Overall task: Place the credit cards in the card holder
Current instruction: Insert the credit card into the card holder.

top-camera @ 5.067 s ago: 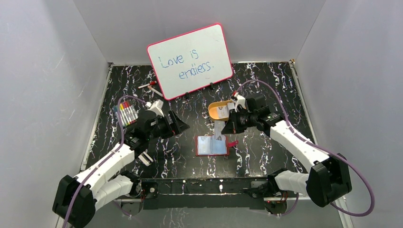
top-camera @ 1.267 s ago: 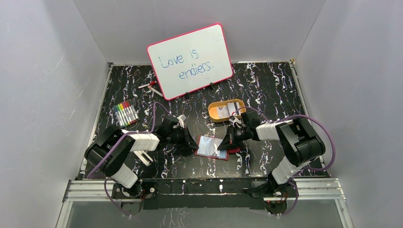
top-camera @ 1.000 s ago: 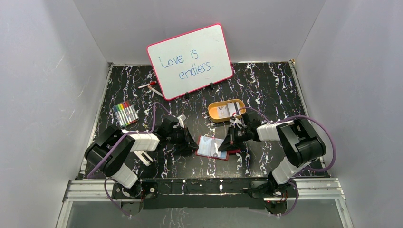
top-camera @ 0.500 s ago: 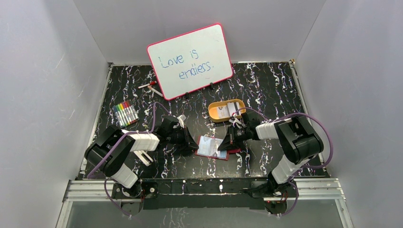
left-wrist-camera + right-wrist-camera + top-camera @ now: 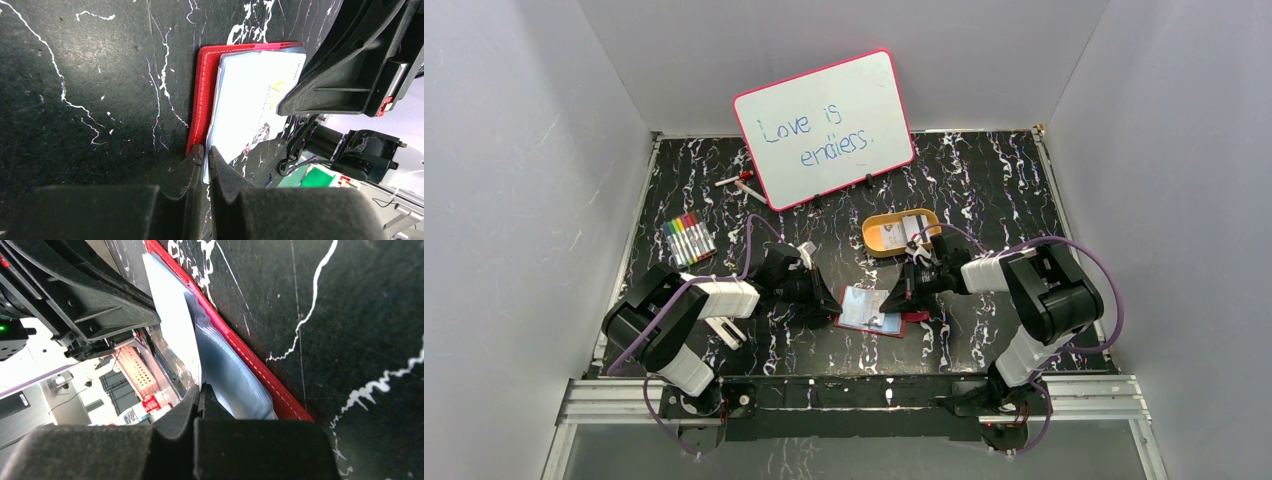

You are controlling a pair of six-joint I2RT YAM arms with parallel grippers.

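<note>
Left hand [image 5: 206, 150], left wrist view: fingers almost together, pinching the left edge of the card holder [image 5: 200, 90]. Its red cover lies flat and open on the desk [image 5: 90, 100]. A white credit card [image 5: 255, 90] lies over the inside. My reading: I clamp this edge so the holder cannot slide while the other arm pushes. The right arm's black housing hides the card's right end, so the grip on it cannot be seen from here.

Right wrist view: right hand [image 5: 199, 389] has its fingers pressed together on the card's edge. The card stands tilted, its low side against the pale blue pockets [image 5: 230, 370], just inside the red rim. The tilt probably serves to slip it under a pocket lip. I cannot tell whether it has entered.

Top view: both hands meet at the holder, near the middle of the desk, left hand on its left and right hand on its right. Only this view shows the yellow tray [image 5: 874, 240] just beyond, with more cards [image 5: 912, 228] waiting. The whiteboard [image 5: 824, 130] stands far, the markers [image 5: 689, 238] far left. Finger detail is too small here.
</note>
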